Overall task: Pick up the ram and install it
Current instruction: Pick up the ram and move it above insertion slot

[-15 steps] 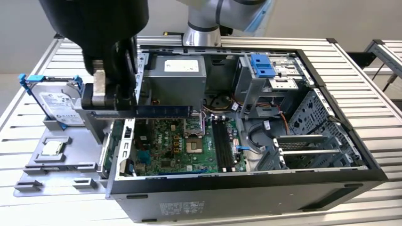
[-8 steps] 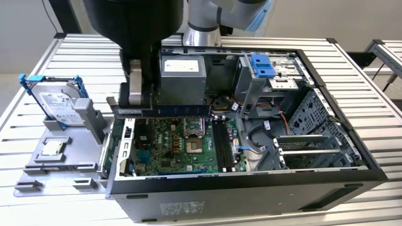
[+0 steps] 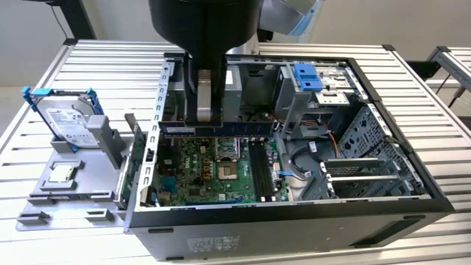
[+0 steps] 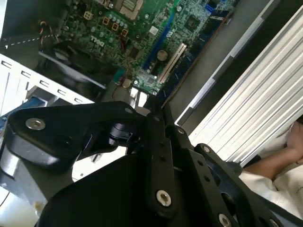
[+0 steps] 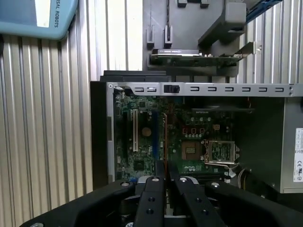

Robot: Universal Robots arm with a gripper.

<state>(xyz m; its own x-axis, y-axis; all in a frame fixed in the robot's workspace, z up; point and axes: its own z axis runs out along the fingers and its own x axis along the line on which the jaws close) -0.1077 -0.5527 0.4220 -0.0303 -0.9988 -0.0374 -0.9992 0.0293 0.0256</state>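
Exterior view: the black gripper (image 3: pixel 202 122) clamps the thin dark-blue ram stick (image 3: pixel 239 130) level, its long axis running from the exterior view's left to right.

A ribbed, silver-grey metal surface (image 3: pixel 110 61) of parallel slats spans the scene under even, diffuse light. A second slatted surface (image 3: pixel 458 58) stands apart at the exterior view's right; a pale wall (image 3: pixel 390 22) lies behind.
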